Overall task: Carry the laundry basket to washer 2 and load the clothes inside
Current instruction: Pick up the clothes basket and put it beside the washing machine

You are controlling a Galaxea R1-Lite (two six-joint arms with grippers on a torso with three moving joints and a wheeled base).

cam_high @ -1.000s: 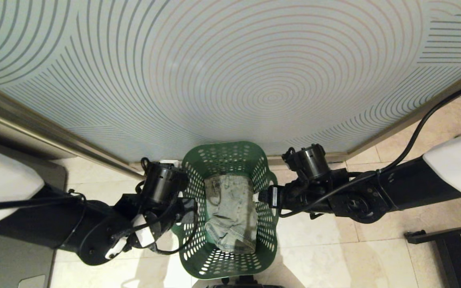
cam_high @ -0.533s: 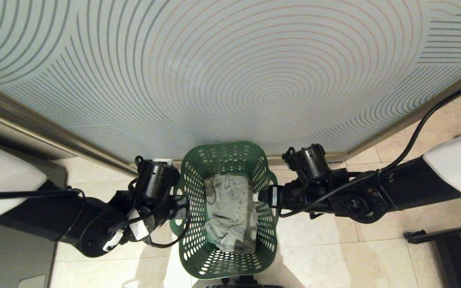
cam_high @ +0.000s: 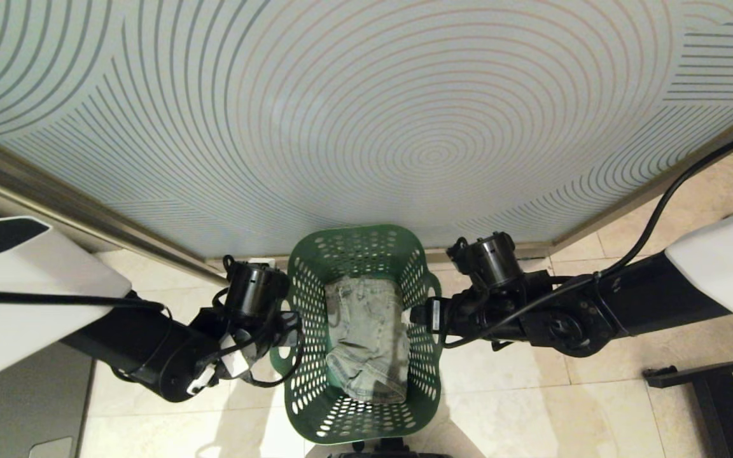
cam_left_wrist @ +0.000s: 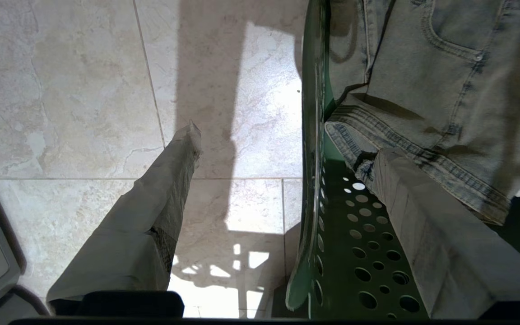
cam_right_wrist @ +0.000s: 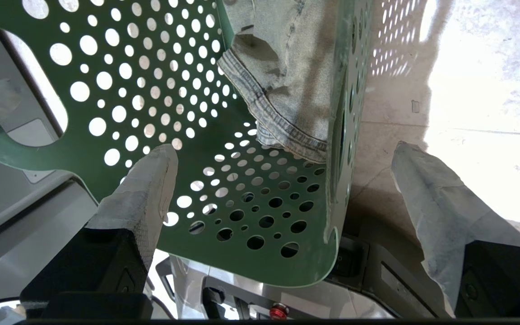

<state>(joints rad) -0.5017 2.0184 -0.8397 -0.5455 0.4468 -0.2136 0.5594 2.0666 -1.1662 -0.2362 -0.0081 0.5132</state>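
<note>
Head view, looking down: I see the laundry basket (cam_high: 361, 331), dark green and dotted with round holes, standing on the beige tiled floor (cam_high: 519, 407) at lower centre of the frame, its far end close against a pale wall panel (cam_high: 366, 114) printed with concentric rings. The clothes (cam_high: 366, 346), a folded pale denim garment, lie inside the basket, filling its middle.

My left claw (cam_high: 290, 336) sits at the basket's left wall, at centre-left of the frame. In the left wrist view its jaws stand wide apart and straddle that wall: one taped finger (cam_left_wrist: 160, 198) is outside over the floor tiles, the other reaches inside beside the denim hem. Whether either finger touches the plastic I cannot tell.

My right claw (cam_high: 412, 313) sits at the basket's right wall, centre-right of the frame. In the right wrist view it is likewise spread wide across the wall, one finger (cam_right_wrist: 145, 189) inside over the perforated base, the other outside above the floor; it grips nothing.

A dark metal stand foot (cam_high: 697, 381) shows at the lower right. Washer 2 is in none of the views.
</note>
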